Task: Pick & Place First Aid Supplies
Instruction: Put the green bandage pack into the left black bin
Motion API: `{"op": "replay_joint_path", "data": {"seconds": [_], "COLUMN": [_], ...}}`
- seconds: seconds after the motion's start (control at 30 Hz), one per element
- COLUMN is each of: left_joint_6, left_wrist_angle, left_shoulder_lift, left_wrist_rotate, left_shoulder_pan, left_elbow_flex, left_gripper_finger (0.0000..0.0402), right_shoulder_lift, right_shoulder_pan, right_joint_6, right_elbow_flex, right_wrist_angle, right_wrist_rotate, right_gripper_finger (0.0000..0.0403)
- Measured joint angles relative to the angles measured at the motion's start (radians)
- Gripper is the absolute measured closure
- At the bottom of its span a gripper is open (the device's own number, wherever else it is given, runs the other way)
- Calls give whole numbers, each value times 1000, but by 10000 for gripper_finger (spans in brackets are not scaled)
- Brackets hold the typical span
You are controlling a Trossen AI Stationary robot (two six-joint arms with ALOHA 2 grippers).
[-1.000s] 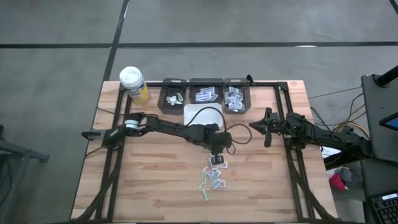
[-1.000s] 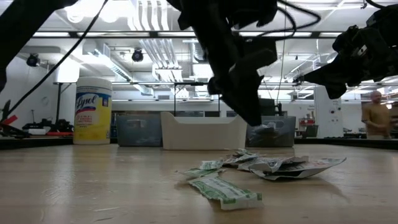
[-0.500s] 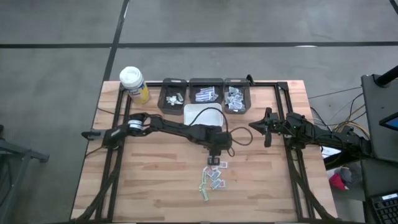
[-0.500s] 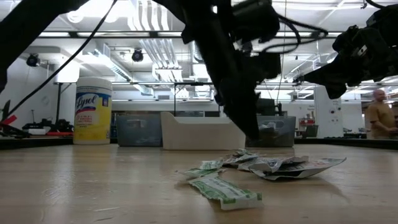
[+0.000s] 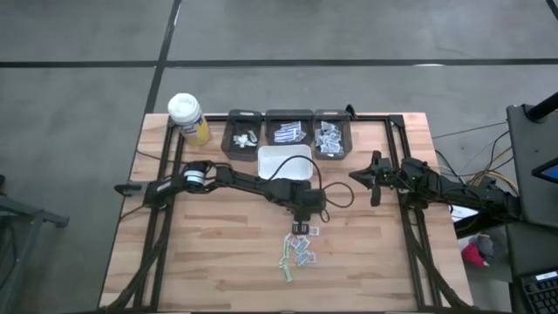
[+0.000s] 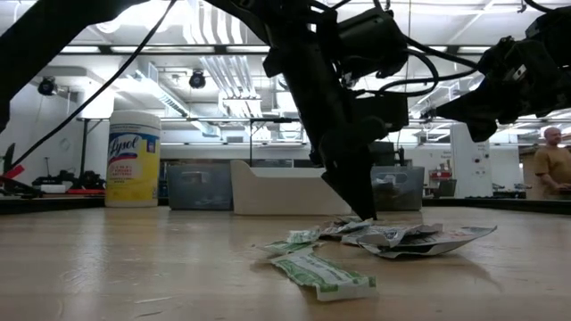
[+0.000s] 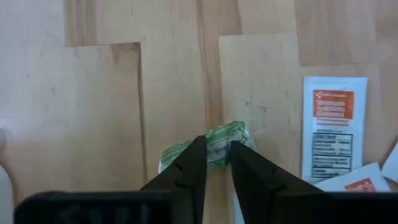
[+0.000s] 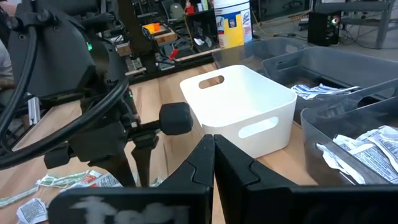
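Observation:
The first aid supplies lie in a loose pile on the wooden table, also seen in the low view. My left gripper points steeply down at the pile's far end, its fingers a narrow gap apart. Between its fingertips shows a green-and-white packet lying flat on the wood. A white packet with orange print lies beside it. My right gripper hangs level above the table's right part, shut and holding nothing. My left gripper comes from above, and its fingertips stand on either side of the green packet's middle, spaced along the strip's length. The packet lies on the table. Whether the fingertips touch it I cannot tell.
A white bin stands just beyond the pile. Behind it is a row of three grey bins with packets in them. A yellow wipes bottle stands at the far left corner. Bare wood lies left and right of the pile.
My left gripper has sunk toward the far end of the pile, rolling a little about its own axis, until its fingertips reach packet height. The packets have not moved.

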Motion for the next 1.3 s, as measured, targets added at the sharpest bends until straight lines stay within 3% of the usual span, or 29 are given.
{"op": "replay_joint_path", "data": {"seconds": [0.23,0.47,0.57,0.67,0.77,0.83,1.03,1.3], "left_joint_6": [-25,-119,-173,-209,-267,-319,-363,-253], "left_wrist_angle": [-3,-181,-368,-568,-717,-791,-797,-685], "left_shoulder_lift": [-8,-72,-131,-164,-193,-222,-264,-281], "left_wrist_rotate": [9,-28,-134,-305,-461,-509,-507,-348], "left_shoulder_pan": [-5,-14,-33,-45,-20,30,238,480], "left_elbow_flex": [-1,112,215,288,309,303,202,35], "left_gripper_finger": [395,401,401,401,401,401,401,401], "right_shoulder_lift": [0,1,0,0,1,1,0,0], "right_shoulder_pan": [0,0,0,0,0,0,0,0], "right_joint_6": [0,5,5,3,0,0,0,0], "right_elbow_flex": [0,0,0,0,0,0,0,0], "right_wrist_angle": [0,0,0,0,0,0,0,0], "right_wrist_rotate": [0,-1,-2,-1,0,0,0,0], "right_gripper_finger": [394,394,394,394,394,394,394,394]}}
